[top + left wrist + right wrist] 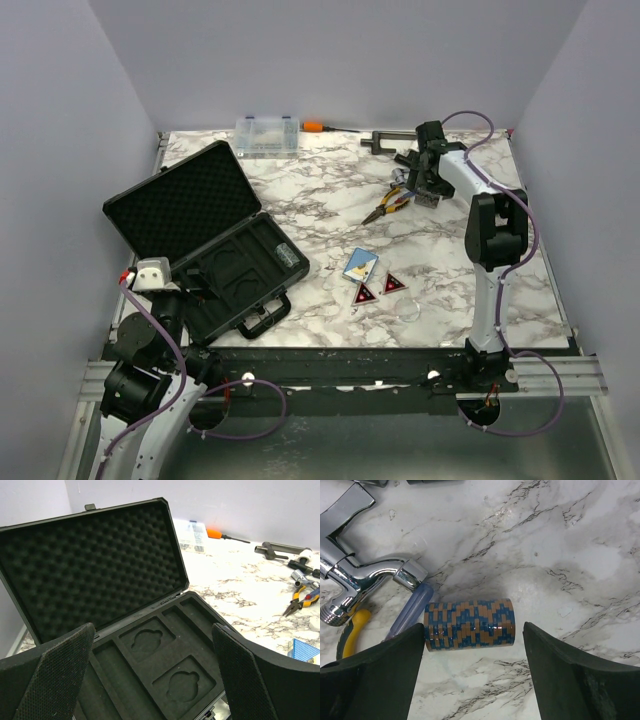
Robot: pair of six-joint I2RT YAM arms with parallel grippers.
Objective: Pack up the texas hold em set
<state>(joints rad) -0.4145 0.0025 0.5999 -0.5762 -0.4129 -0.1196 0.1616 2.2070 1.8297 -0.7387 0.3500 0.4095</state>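
**Item:** chip roll point(470, 624), blue/tan striped discs stacked into a cylinder, lying on its side on the counter point(330, 200). It sits at approx. 1 o'clock on the counter, well apart from the case point(215, 255) at 9 o'clock.

**R arm:** right gripper point(428, 185) is over the roll. Jaws are wide open, one pad off each flat end, nothing held. The 9 o'clock pad is just beside that end; the 3 o'clock pad stands clear.

**L arm:** left gripper point(152, 626) hangs over the case, jaws open and empty.

**Handling (judgement):**
- Roll is prob. dense and heavy for its bulk, w/ hard, glossy, slippery edges.
- Cannot tell if the discs are wrapped or loose. If loose, the column may buckle mid-span.
- Best hold is on the two end faces, squeezing along the axis, as the jaws are now lined up.
- A pinch across the round side risks rolling or shedding discs.

**Obstructions:** chrome tap point(360, 575) and pliers point(407, 612) are at the roll's 10 o'clock. A blue tool is near, poss. touching.

**Case:** rigid black shell. Lid point(90, 560) is open, lined w/ soft egg-crate foam. Tray point(160, 665) is moulded w/ long channels and two scalloped pockets, both pockets vacant, a clear-wrapped roll in one channel.

**Other set parts:** card deck point(360, 265) and two red-black triangles point(395, 283) are at 5 o'clock. Flat, light, not yet packed.
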